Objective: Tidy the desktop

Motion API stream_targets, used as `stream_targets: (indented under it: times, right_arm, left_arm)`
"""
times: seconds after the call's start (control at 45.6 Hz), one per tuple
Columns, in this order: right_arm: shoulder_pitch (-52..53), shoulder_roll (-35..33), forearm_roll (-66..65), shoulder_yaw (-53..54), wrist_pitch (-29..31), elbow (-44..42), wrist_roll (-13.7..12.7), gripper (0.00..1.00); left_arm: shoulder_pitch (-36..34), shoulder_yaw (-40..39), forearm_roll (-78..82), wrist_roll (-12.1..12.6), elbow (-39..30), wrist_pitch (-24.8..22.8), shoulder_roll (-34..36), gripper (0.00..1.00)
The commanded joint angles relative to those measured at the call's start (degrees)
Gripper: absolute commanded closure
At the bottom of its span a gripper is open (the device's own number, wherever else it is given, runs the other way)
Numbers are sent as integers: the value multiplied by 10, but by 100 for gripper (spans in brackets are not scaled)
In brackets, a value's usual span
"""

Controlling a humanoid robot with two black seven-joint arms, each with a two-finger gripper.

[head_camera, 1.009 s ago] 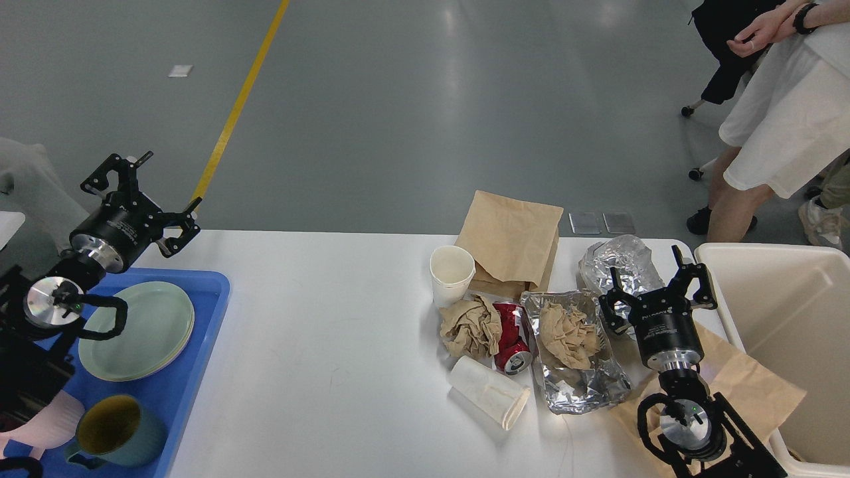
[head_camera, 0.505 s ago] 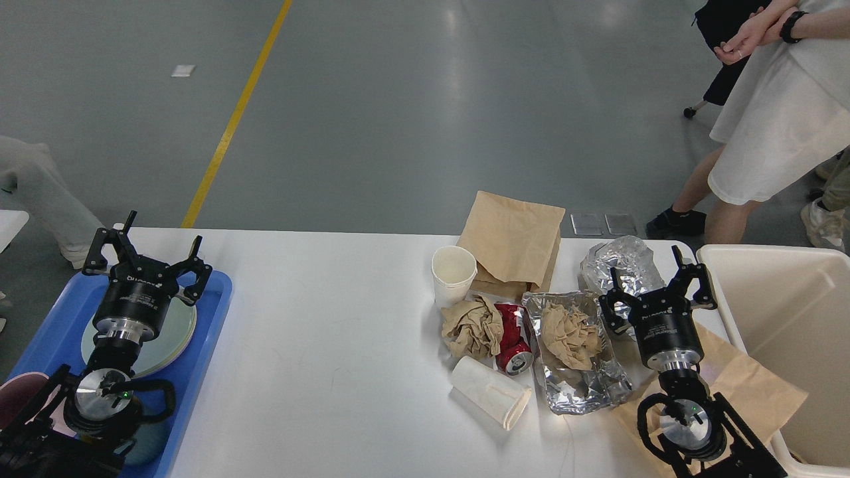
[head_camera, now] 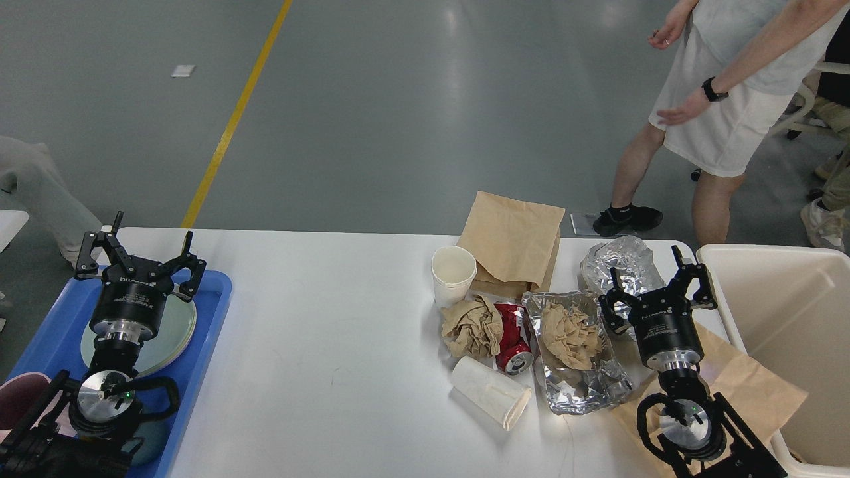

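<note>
A blue tray (head_camera: 211,312) lies at 9 o'clock, carrying green plates (head_camera: 174,332) and a pink mug (head_camera: 16,398). At 3 o'clock stands a cream bin (head_camera: 777,312). Right of centre, litter clusters: an upright paper cup (head_camera: 453,273), a brown bag (head_camera: 511,239) behind it at 12, crumpled paper (head_camera: 471,325), a red can (head_camera: 512,335), a tipped cup (head_camera: 490,392) at 6, and a foil tray (head_camera: 578,385) holding more crumpled paper (head_camera: 564,335). A foil wad (head_camera: 621,262) sits nearby. A person (head_camera: 717,99) stands at 1 o'clock.
</note>
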Motion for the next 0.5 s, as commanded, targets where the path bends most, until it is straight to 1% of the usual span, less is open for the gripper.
stream_targets:
  times: [0.0,0.241,0.483]
  right_arm:
    - [0,0,0,0,0,0,0,0]
    - [0,0,0,0,0,0,0,0]
    - [0,0,0,0,0,0,0,0]
  left_arm:
    - [0,1,-2,-2,1,-2,3,4]
    - [-1,-1,-4,-3,1,-5,-2,4]
    - [-29,9,-3,-2,5,-5,-3,4]
